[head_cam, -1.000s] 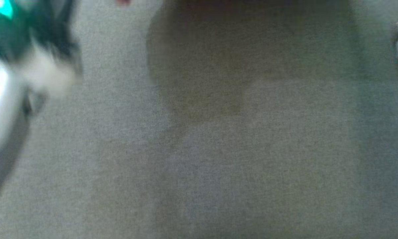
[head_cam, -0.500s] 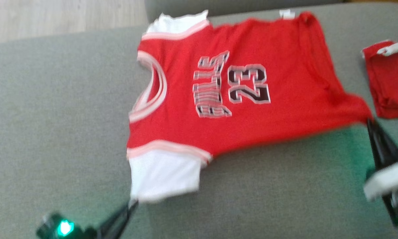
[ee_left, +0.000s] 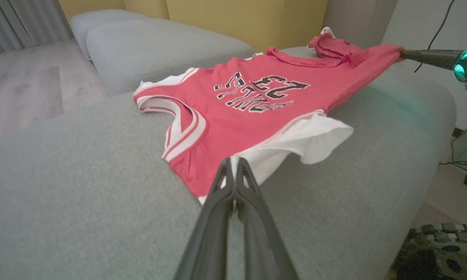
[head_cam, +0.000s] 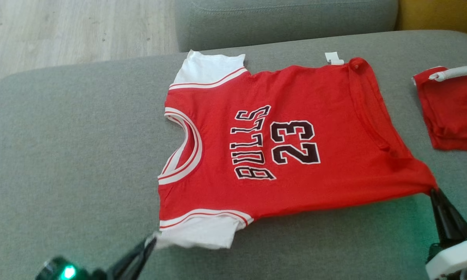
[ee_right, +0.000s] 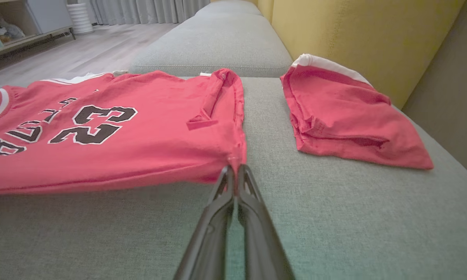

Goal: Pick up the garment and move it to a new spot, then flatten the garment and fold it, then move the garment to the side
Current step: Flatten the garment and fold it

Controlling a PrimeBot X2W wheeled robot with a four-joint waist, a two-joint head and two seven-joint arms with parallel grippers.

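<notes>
- In the head view we see the red jersey (head_cam: 334,132) spread face up across the middle of the frame on the grey sofa seat (head_cam: 70,147). Its neck opening points to the left and its hem to the right, so the black "BULLS" and "23" read sideways.
- Our left gripper (ee_left: 234,160) enters at the lower left of the head view. In the left wrist view its two dark fingers are pressed together, with the edge of the near white sleeve (head_cam: 202,233) pinched between the tips.
- Our right gripper (ee_right: 233,168) stands at the lower right of the head view. In the right wrist view its fingers are clamped on the hem corner (head_cam: 422,182) of the jersey, and the cloth is drawn to a point there.
- Between the two grips the lower edge of the jersey looks slightly raised off the seat, with shadow beneath it.
- The far white sleeve (head_cam: 208,68) lies at the upper middle of the head view, and a small white tag (head_cam: 333,58) pokes out past the jersey's top edge to its right.
- A folded red cloth (head_cam: 453,112) with a white band lies at the right edge of the head view, on the same seat and apart from the jersey.
- We see pale wooden floor (head_cam: 62,31) at the upper left and a second grey cushion (head_cam: 284,19) at the top middle. A yellow backrest (ee_right: 354,31) shows at the upper right of the right wrist view.
</notes>
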